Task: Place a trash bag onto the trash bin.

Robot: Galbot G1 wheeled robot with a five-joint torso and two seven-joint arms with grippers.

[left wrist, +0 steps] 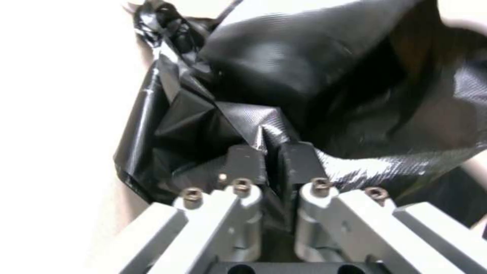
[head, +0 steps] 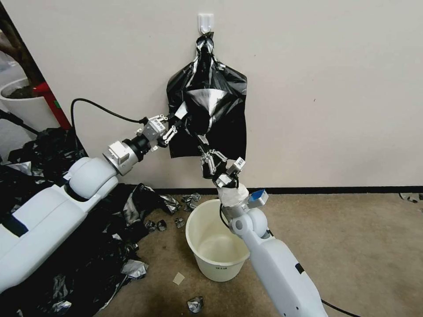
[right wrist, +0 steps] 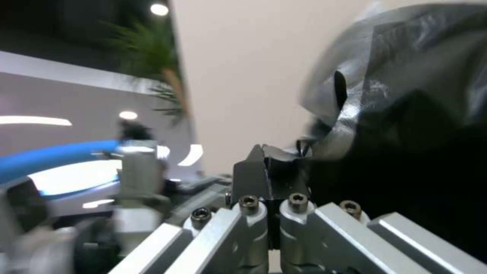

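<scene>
- Trash bag (head: pixel 200 112) hangs vs the wall, pulled out front of the black sheaf (head: pixel 229 132) that hangs from a white hook (head: pixel 205 22).
- L gripper (head: pixel 178 115) at bag's left edge, about mid-height; in L wrist view the gripper (left wrist: pixel 272 160) has jaws clenched on a fold of film, a ridge of bag (left wrist: pixel 284 76) pinched betw. the two pads, rest billowing past them.
- R gripper (head: pixel 203 141) reaches up from below, at bag's lower tip; in R wrist view the gripper (right wrist: pixel 267 167) has jaws closed, film edge nipped at the tips, bag (right wrist: pixel 406 95) bulging just beside them.
- Trash bin (head: pixel 196 246) upright on the carpet, below the bag, not touching it; R arm crosses its rim.
- Black plastic heap (head: pixel 66 246) on floor to robot's left, scraps near bin.
</scene>
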